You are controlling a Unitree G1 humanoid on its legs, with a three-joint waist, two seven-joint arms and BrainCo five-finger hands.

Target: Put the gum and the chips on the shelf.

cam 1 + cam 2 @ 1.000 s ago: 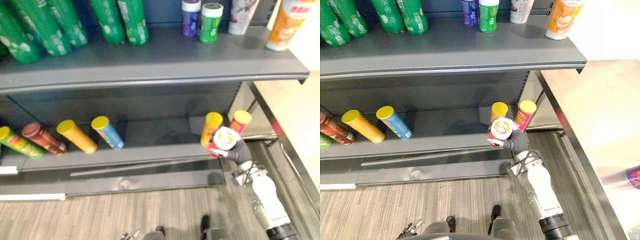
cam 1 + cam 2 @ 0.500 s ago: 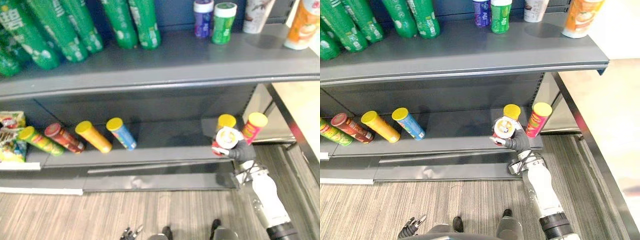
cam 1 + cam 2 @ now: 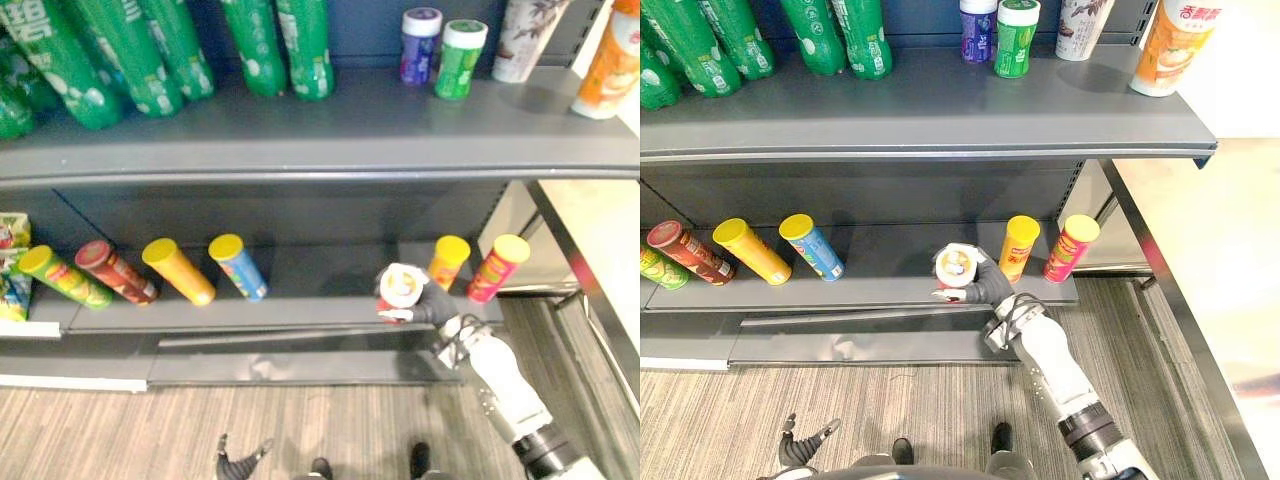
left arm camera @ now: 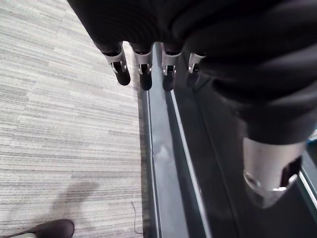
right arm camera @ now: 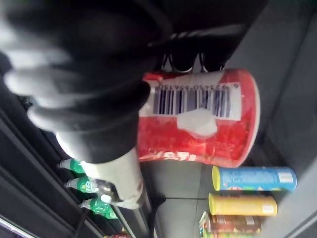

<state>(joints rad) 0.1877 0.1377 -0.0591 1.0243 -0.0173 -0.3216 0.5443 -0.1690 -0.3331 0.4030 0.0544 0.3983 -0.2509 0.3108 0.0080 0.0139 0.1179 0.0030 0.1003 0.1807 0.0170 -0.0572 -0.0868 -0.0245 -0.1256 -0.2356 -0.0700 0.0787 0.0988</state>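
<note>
Nearest, at 6 o'clock in the eye views, the left hand (image 3: 240, 464) hangs idle over the grey striped floor (image 3: 120, 430), its fingers (image 4: 122, 75) straight and loosely spread, carrying nothing. Farther out, near 4 o'clock, the right hand (image 3: 432, 303) has fingers and thumb curled round the red cylindrical chips can with a white lid (image 3: 402, 287), tipped lid-first toward the camera over the front lip of the dark grey lower shelf (image 3: 320, 262); whether its base touches the shelf I cannot tell. A second ago, and half a second ago, this can was held right in front of the upright orange can with a yellow lid (image 3: 448, 262) and the upright pink-red can with a yellow lid (image 3: 497, 268); now it is clear of both, at the orange can's 9 o'clock, over the bare stretch before the blue can standing upright. The whole picture has shifted too, so the head moved, but the can's place against its neighbours is new. I judge the hand has picked an open slot: the chips are close to placing, not yet released. Farthest, at 1 o'clock on the dark grey upper shelf (image 3: 330, 120), a small purple bottle with a white cap (image 3: 420, 46) and a small green bottle with a white cap (image 3: 460, 60) stand side by side; if these are the gum, that half looks done.
</note>
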